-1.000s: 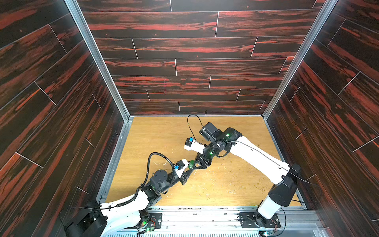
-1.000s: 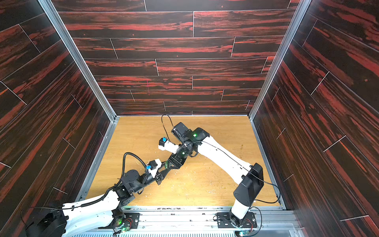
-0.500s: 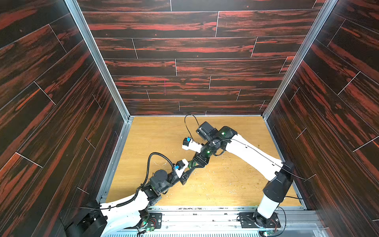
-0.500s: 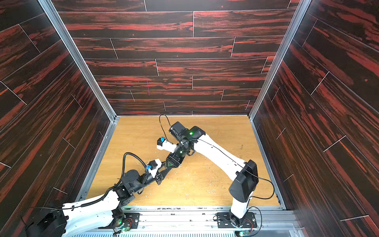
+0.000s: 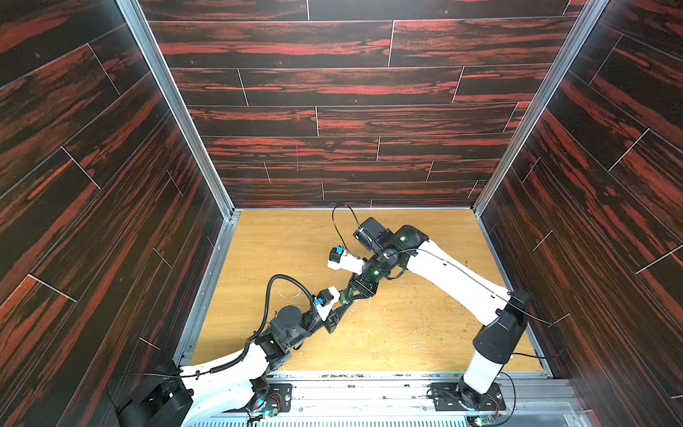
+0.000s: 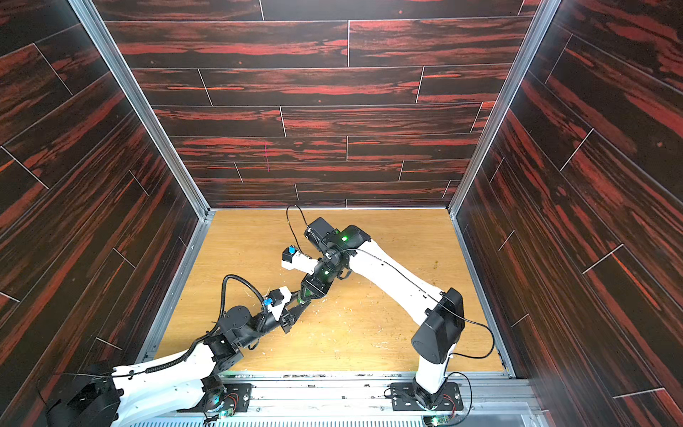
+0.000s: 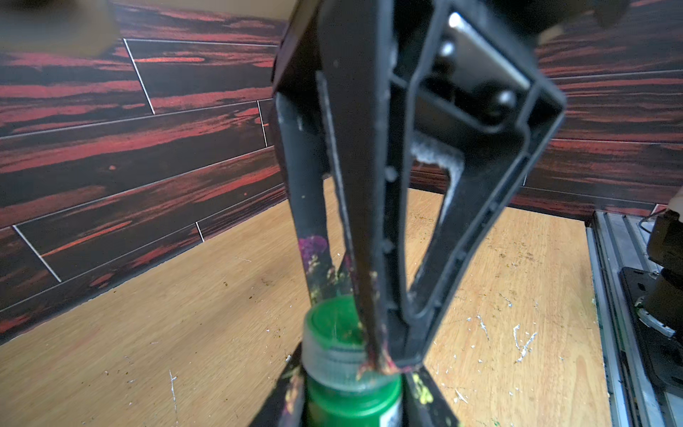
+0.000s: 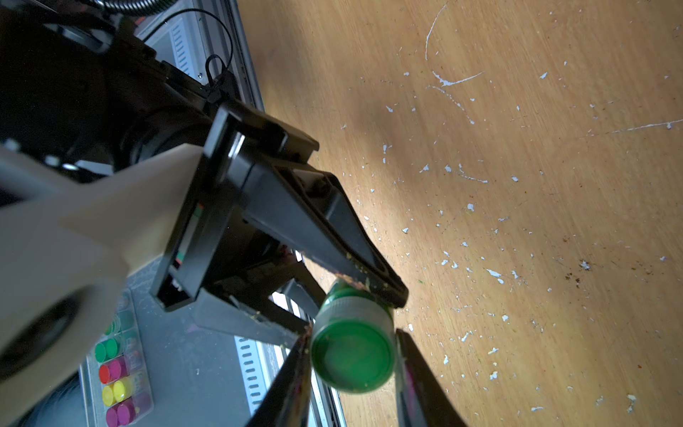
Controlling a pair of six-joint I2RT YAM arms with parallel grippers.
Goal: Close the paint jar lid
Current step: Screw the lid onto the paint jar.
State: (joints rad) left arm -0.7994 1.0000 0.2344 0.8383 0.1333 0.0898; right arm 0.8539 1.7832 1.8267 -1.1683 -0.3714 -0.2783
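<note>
Dark, red-streaked plank walls (image 5: 332, 85) box in a pale wooden table (image 5: 406, 332), scratched and flecked with dried paint, and the two arms meet near its middle, a little toward the left arm's side. From where I stand the left gripper (image 5: 344, 304) reaches in from the near edge and is clamped on the paint jar (image 7: 351, 403), its paint-smeared fingers (image 7: 423, 393) pressed to either side of the green body. That looks like the anchoring grip, there to stop the jar turning or tipping. The jar's base hangs well above the table. The lid (image 8: 353, 355) already sits on the jar's mouth, roughly square to it, its flat green top facing the right wrist camera. The right gripper (image 8: 353, 334) points down from the far side and is closed narrowly on that lid, one finger (image 8: 292, 373) at each side of the rim, placed so it could press or twist the cap home while the other arm holds firm. By my reckoning the cap is placed but not yet proven tight. Beyond the table's edge lies a clear case of small coloured paint pots (image 8: 118, 369).
</note>
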